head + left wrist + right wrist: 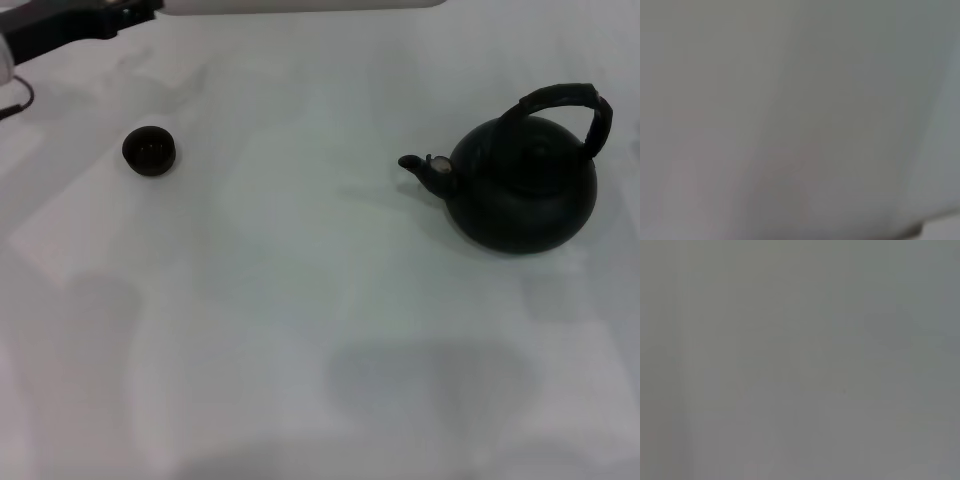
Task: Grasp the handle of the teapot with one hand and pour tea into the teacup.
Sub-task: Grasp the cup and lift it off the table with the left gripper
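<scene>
So basically nothing is happening with the actual pour yet. The big round squat matte-black teapot [522, 185] is sitting upright on the plain white tabletop [300, 320], over on the robot's right, with its short curved spout [425, 170] pointing toward the robot's left. The thick black arched bail handle [570, 105] is standing up over the lid, and nothing is touching it.

The tiny round black handleless teacup [149, 151] is sitting way over on the left, well apart from the teapot, with a lot of bare table between them. It's looking dark inside, and it's too small to say whether there's anything in it. No stream of tea is showing anywhere.

Only the left gripper is showing up. There's a bit of dark and white machinery poking in at the far left corner of the head view, beyond the cup, which is part of the left arm, and its dark fingers are visible there. Both wrist views are just showing blank grey-white surface, so there's no telling whether either gripper is clenched or released.

Judging from all this, the task is sitting right at the start: handle not grasped, pot not lifted, nothing poured. Still left is getting a hand onto that handle, carrying the pot across to the cup, and tipping it. The right arm is probably the closer one, given where the pot is.
</scene>
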`<state>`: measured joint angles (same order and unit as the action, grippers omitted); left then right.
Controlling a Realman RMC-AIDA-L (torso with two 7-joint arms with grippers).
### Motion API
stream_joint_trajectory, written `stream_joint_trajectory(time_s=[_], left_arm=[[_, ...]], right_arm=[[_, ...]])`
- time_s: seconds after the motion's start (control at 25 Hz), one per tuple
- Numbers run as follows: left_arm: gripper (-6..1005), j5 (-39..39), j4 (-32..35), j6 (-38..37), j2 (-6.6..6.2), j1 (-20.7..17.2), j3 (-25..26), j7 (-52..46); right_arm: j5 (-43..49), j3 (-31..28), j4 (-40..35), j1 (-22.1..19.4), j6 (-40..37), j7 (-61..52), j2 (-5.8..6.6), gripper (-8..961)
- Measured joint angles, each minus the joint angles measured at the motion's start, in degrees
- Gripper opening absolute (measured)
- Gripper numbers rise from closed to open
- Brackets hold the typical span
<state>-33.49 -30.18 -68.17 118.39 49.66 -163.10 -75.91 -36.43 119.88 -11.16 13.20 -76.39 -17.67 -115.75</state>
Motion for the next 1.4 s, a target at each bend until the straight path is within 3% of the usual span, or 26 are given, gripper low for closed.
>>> stream_joint_trajectory(time_s=[0.24,0.52,1.4], left_arm=[[893,18.2,-7.24,-0.62,0.0,7.5,-0.04,-10.59],[891,34.66,-7.78,0.92,0.18,14.04,-0.11,-17.44],[892,45.47,-3.0,4.81,0.59,13.88,-0.02,-21.74]], right_arm=[[-0.07,-0.1,0.0,0.06,0.24,0.0,0.09,873],[-0.14,-0.09,0.0,0.16,0.43,0.0,0.09,872],[-0.14,-0.09,-0.09,0.23,0.55,0.0,0.06,874]])
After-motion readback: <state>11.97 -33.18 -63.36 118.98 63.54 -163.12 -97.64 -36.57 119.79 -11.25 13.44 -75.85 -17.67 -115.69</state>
